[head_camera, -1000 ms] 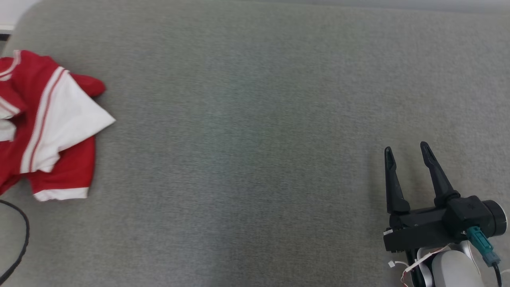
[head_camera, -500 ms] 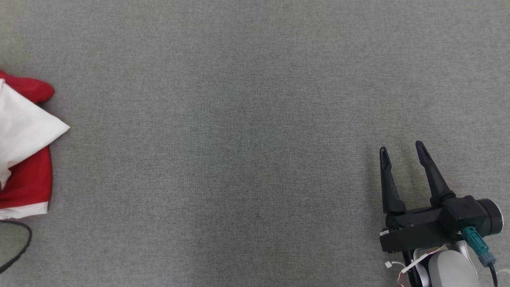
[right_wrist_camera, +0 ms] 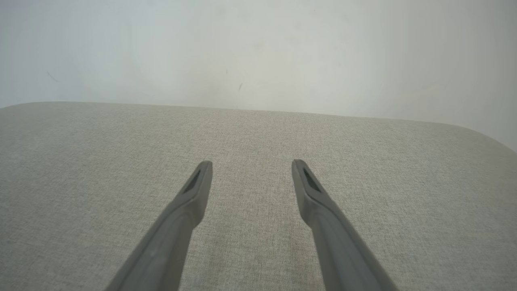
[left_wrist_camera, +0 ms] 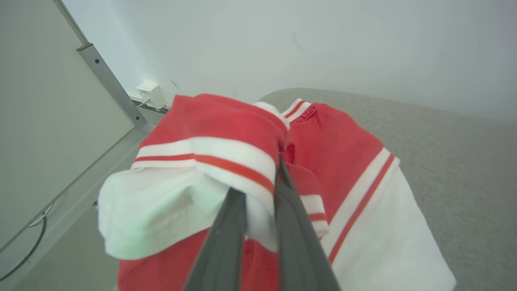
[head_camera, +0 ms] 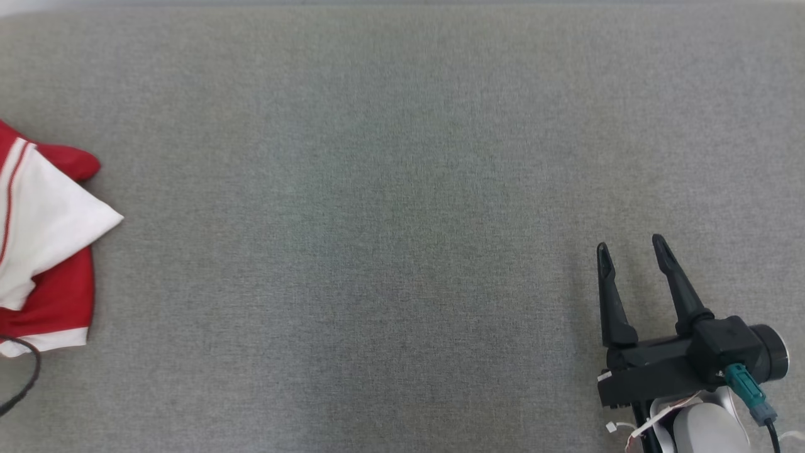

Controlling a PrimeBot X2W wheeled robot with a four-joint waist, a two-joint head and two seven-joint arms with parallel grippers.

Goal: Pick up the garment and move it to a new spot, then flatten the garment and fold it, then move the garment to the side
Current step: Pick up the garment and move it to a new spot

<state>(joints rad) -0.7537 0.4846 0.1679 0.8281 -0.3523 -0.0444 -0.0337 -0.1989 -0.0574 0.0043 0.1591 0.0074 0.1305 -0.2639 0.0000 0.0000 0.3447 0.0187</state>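
The left gripper [left_wrist_camera: 260, 182] has its two long dark fingers nipped together on a white, red-striped ribbed band of the crumpled red-and-white jersey garment [left_wrist_camera: 335, 145], with cloth bunched between them and draped over their tips. The right gripper [head_camera: 630, 245] holds its fingers spread wide over bare surface, gripping nothing, well apart from the cloth. The garment lies at the far left of the grey woven tabletop [head_camera: 377, 220], partly beyond the head camera's frame. To my eye the pick-up is the step in hand. The pinch looks thin, so I'd lift slowly and straight, let the rest peel free, then carry it toward the open middle. I count one garment, two grippers and one thin black cable [head_camera: 39, 368] beside the cloth.
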